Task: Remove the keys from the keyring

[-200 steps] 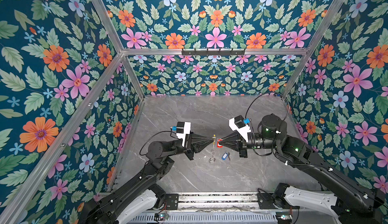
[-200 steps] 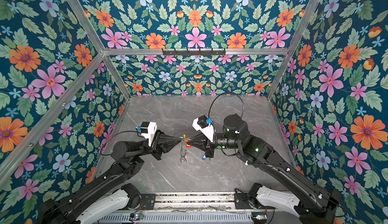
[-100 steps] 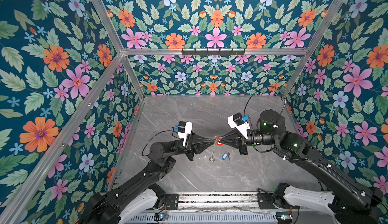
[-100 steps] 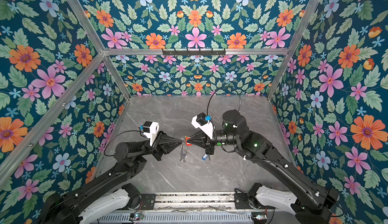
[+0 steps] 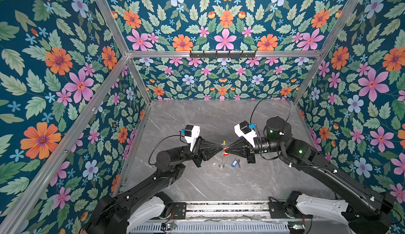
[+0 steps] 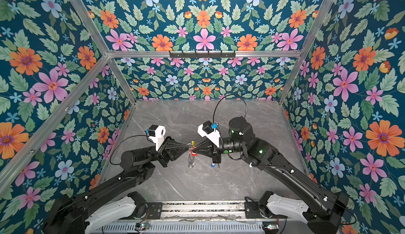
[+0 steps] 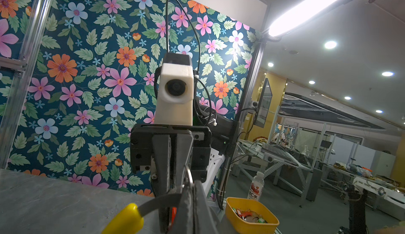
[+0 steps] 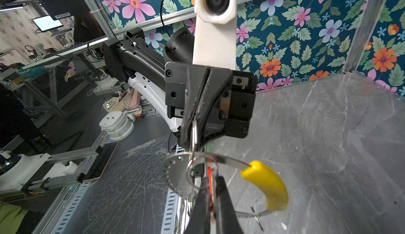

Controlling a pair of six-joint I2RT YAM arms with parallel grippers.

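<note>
arms shifted | left tool [image 5: 219, 149] pinches split ring [image 8: 192, 143] | right tool [image 5: 229, 150] pinches red key [image 5: 226, 155]

The left hand [image 5: 221, 149] and right hand [image 5: 228, 150] look like matt black plastic; the left hand's fingers [image 8: 215, 90] have a rough, scuffed inner edge. The split ring [image 8: 194, 134] pinched there is bright metal wire. Between the hands, the keyring [image 8: 228, 159] is thin polished metal, its yellow sleeve [image 8: 267, 184] smooth glossy plastic, and the round disc [image 8: 173, 173] beside it shiny perforated metal. The red tag [image 8: 209, 178] in the right hand looks plastic. Under the hands, the desk [image 5: 219, 116] is grey, veined, stone-like and dull.
</note>
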